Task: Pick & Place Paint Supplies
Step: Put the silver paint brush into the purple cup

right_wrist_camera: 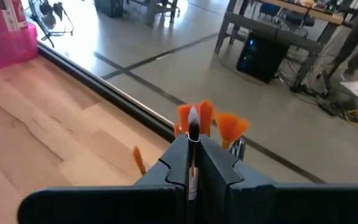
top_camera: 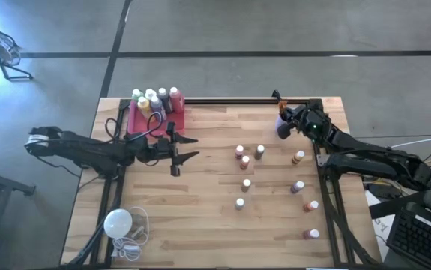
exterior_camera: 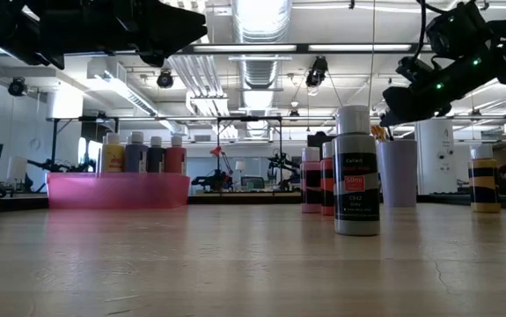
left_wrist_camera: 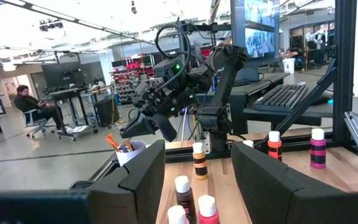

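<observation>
A thin paintbrush (right_wrist_camera: 192, 134) is clenched upright in the right jaws (right_wrist_camera: 193, 163), directly above the lavender cup (top_camera: 283, 125); left jaws (left_wrist_camera: 197, 171) hang released.

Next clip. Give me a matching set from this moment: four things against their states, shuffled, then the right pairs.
1 pink tray
2 white bulb
3 left pincer
4 right pincer

a shut on a paintbrush
b holding paint bottles
c open, empty
d beside its coiled cord

Pairs: 1-b, 2-d, 3-c, 4-a
</observation>
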Robot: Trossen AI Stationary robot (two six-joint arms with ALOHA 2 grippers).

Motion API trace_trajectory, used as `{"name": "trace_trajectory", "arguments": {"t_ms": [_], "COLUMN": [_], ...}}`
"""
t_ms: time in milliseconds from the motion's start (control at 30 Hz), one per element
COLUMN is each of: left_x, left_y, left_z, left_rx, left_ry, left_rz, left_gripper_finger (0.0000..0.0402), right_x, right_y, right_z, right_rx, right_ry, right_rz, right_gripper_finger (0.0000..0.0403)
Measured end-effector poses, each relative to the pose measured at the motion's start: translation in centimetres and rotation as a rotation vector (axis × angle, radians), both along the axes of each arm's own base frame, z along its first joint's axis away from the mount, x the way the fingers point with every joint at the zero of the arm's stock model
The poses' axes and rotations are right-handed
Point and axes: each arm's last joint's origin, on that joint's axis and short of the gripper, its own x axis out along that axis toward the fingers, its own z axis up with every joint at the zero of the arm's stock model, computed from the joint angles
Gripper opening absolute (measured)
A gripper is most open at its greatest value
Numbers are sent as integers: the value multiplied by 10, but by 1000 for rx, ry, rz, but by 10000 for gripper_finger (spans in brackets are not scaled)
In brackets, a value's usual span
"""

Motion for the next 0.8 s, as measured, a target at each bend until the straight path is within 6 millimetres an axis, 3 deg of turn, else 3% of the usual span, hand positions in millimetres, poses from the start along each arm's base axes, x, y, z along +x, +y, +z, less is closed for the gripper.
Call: {"name": "trace_trajectory", "arguments": {"t_ms": [400, 800], "left_x": [0, 0], "left_y": [0, 0], "left_z": [0, 0], "left_rx": [-2, -3], "left_ry": [-1, -1], "left_rz": [0, 0], "left_gripper_finger": [190, 190], "right_x": [-9, -9], "right_y": [-1, -1], "right_z": [-18, -18], "right_rx": [53, 70], "right_ry": [-5, -31], "right_rz": [-52, -62], "right_gripper_finger": [17, 90]}}
